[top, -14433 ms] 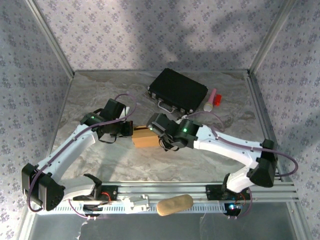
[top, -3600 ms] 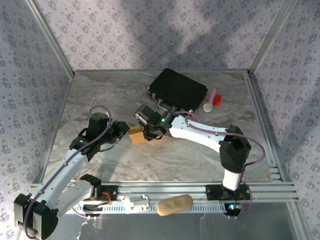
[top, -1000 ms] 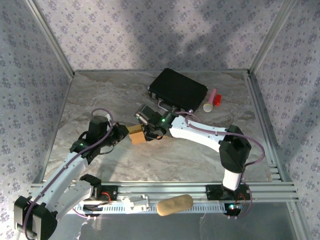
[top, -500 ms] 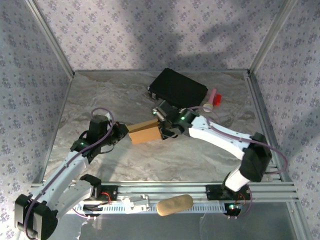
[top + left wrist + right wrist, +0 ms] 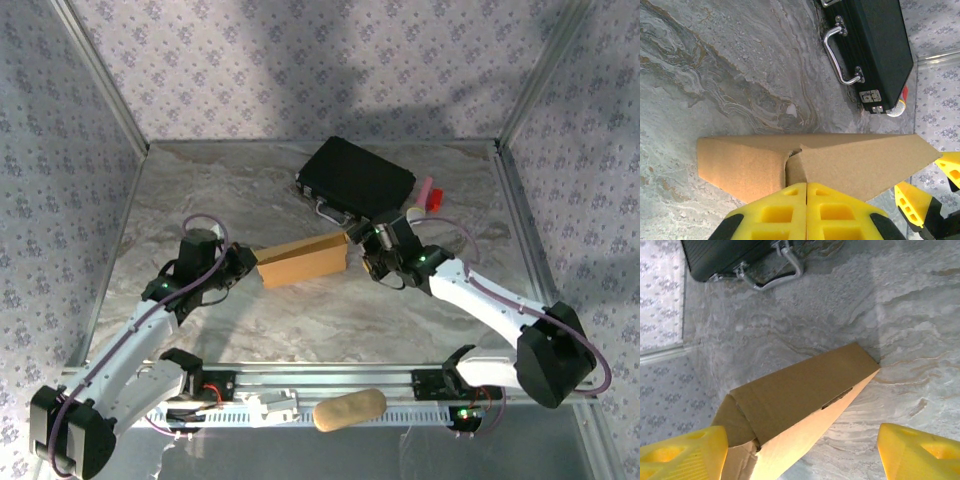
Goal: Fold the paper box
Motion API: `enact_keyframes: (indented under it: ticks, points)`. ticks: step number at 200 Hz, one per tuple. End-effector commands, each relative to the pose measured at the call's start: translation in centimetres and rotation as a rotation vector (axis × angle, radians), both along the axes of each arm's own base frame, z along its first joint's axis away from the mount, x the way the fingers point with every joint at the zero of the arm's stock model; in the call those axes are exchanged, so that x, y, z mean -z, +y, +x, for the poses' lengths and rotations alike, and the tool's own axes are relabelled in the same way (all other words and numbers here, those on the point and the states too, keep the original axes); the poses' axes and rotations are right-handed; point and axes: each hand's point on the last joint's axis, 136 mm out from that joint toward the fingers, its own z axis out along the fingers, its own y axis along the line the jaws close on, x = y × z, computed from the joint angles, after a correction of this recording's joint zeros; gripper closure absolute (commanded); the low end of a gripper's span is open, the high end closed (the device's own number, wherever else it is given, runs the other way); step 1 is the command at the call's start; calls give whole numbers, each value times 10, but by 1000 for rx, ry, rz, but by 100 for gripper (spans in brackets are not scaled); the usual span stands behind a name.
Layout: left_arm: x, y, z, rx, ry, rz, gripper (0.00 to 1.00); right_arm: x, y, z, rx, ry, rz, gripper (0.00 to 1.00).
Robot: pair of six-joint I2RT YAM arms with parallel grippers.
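- Cardboard of plain tan makes up the paper box (image 5: 302, 262), a long narrow form lying across the middle of the marbled worktop (image 5: 200, 190). It runs from left to right, and its right end slants a little toward the far side.
- The left pincer (image 5: 247, 268) meets the box at its left end.
- From the left wrist, this pincer (image 5: 806, 200) has its two yellow fingers (image 5: 775, 215) pressed flat together. Their tips lie over the near side of the box (image 5: 840, 162), with no cardboard to be seen between them.
- The rest of the box reaches away to both sides of the fingertips, with a folded seam in the cardboard just above the fingers.
- The right pincer (image 5: 360, 252) sits just beside the right end of the box, with its jaws standing wide apart.
- From the right wrist, one yellow finger (image 5: 682, 450) of the right pincer shows at the lower left and the other at the lower right.
- The box (image 5: 805, 390) comes up between these two fingers from the lower left. Its near, open-flapped end is close against the left-hand finger, and its far corner points up and to the right, over the worktop.
- Whether that finger touches the cardboard cannot be told; the other is well apart from it.
- A black case (image 5: 355, 178) with a metal handle lies beyond the box toward the far side, near it but apart.
- A red-and-white item (image 5: 425, 198) lies just beside the right edge of the case.
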Motion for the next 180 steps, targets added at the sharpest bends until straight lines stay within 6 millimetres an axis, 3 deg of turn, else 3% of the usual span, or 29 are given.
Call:
enact_keyframes:
  ticks: [1, 43, 62, 118, 180]
  points:
    - [41, 12, -24, 9, 158, 111, 93, -30, 19, 10, -81, -115, 77, 21]
    - [40, 12, -24, 11, 156, 109, 95, -39, 4, 7, -20, -166, 48, 21]
    - [40, 11, -23, 13, 156, 109, 95, -42, 7, 10, -38, -165, 58, 21]
    - [38, 8, -23, 18, 154, 111, 96, -20, 25, 19, -58, -116, 107, 36]
    - [37, 9, -23, 17, 151, 118, 96, -1, 14, 16, -27, -82, 84, 52]
